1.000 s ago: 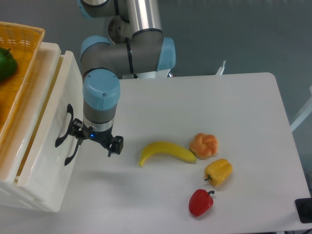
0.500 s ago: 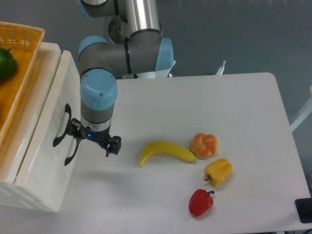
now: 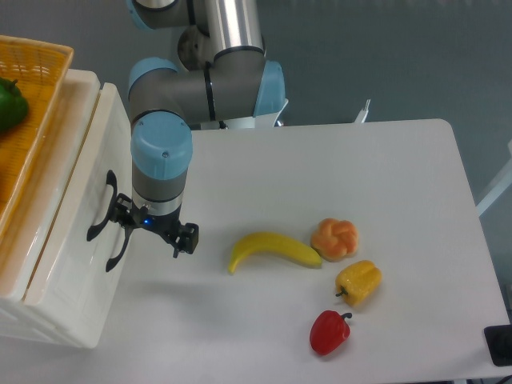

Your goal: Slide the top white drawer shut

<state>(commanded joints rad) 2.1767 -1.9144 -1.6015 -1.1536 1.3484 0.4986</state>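
Black and two-fingered, the gripper (image 3: 152, 232) hung low over the white table (image 3: 384, 176) just right of the drawer unit, its fingers spread apart with nothing between them; the left finger sat against the black handles while the right finger (image 3: 186, 238) stood clear over the tabletop. Above it rose the arm's pale blue and grey wrist joint (image 3: 162, 164). At the left edge of the scene stood the top white drawer (image 3: 76, 200), cream-white and glossy, its front panel facing right, with its curved black handle (image 3: 102, 208) right by the gripper; whether the drawer front sat fully flush could not be told from this angle. A second black handle (image 3: 117, 246) showed just below and nearer. On top of the unit lay an orange wicker basket (image 3: 36, 96) with a green pepper (image 3: 10, 104) in it. To the right on the table lay a yellow banana (image 3: 274, 250), then a peach-coloured pumpkin-shaped toy (image 3: 334, 238), a yellow pepper (image 3: 358, 282) and, nearest, a red pepper (image 3: 330, 332).
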